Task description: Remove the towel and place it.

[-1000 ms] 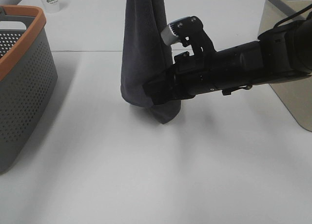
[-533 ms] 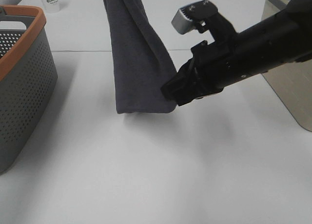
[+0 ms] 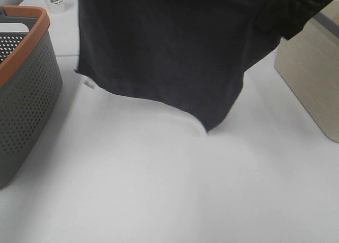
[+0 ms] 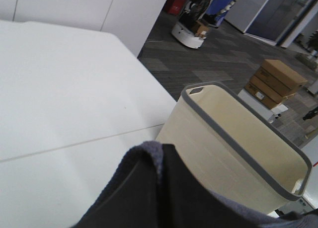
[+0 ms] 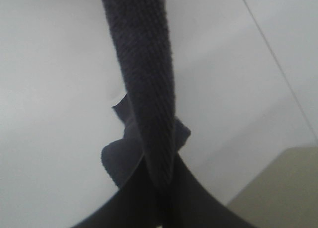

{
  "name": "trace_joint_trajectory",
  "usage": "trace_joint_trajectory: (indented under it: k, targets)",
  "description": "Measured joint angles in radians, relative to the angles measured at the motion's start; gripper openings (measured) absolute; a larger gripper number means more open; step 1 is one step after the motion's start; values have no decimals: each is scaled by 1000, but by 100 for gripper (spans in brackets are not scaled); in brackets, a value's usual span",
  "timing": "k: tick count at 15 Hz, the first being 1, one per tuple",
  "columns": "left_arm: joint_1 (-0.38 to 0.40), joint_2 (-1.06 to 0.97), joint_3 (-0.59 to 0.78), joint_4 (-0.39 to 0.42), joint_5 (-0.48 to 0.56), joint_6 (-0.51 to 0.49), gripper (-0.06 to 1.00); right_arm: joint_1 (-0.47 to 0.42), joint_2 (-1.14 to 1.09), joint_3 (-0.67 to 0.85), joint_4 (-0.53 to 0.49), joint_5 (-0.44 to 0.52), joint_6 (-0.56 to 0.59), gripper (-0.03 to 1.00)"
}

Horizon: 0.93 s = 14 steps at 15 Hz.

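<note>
The towel runs off the high view's top edge, hiding its upper hem; the right arm is cropped there too; the grey basket is cut by the left edge, the cream basket by the right; print on the cup is too small to read; the right wrist view is blurred.

Towel: dark grey cloth, plush, matt, fine ribbed weave close up.
Table: white, smooth, matt.
Grey basket: perforated plastic, orange rim.
Beige basket: matt plastic, grey rim.
</note>
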Motion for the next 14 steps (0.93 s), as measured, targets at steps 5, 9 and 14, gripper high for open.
trace_joint_trajectory:
  k: [5, 9, 14]
  targets:
    - [-7, -58, 235, -327, 61, 191, 0, 0, 1, -94, -223, -23, 0, 2]
    - [-7, -49, 245, -424, 107, 319, 0, 0, 54, -94, -274, -125, 74, 2]
    - [-8, 105, 214, -607, 171, 488, 0, -22, 179, -94, -466, -319, 293, 2]
